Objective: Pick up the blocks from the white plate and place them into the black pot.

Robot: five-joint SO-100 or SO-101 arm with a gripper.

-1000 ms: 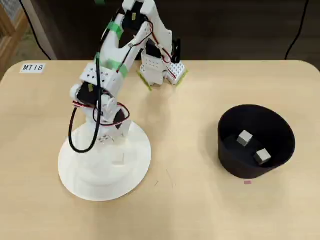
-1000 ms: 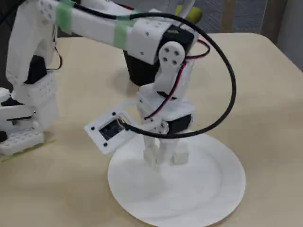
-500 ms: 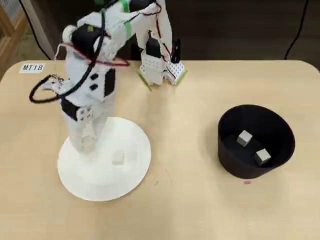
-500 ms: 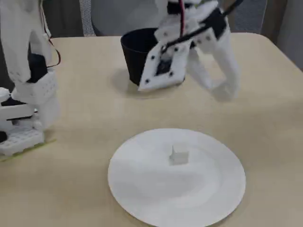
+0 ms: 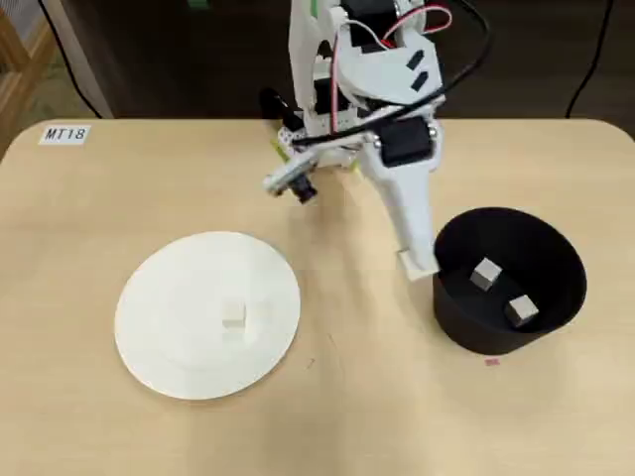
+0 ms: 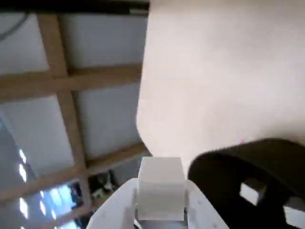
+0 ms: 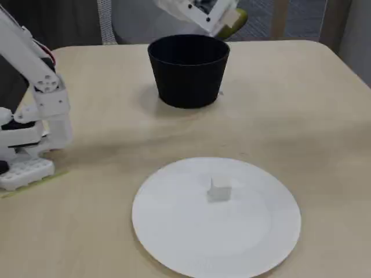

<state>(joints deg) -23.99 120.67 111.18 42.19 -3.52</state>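
Note:
My gripper (image 5: pixel 418 264) is shut on a white block (image 6: pixel 161 183) and holds it above the table, just left of the black pot's rim in the overhead view. In the wrist view the block sits between my white fingers (image 6: pixel 198 202), with the black pot (image 6: pixel 224 167) at lower right. The black pot (image 5: pixel 466 327) holds two pale grey blocks (image 5: pixel 486 273) (image 5: pixel 522 310). One more block (image 5: pixel 234 315) lies near the middle of the white plate (image 5: pixel 179 297). In the fixed view the gripper (image 7: pixel 220 23) hangs above the pot (image 7: pixel 188 81); the plate (image 7: pixel 191 231) and its block (image 7: pixel 219 189) are in front.
The arm's white base (image 7: pixel 23 156) stands at the table's left in the fixed view. A label reading MT18 (image 5: pixel 65 134) sits at the far left corner in the overhead view. A small pink mark (image 5: pixel 492 362) lies just below the pot.

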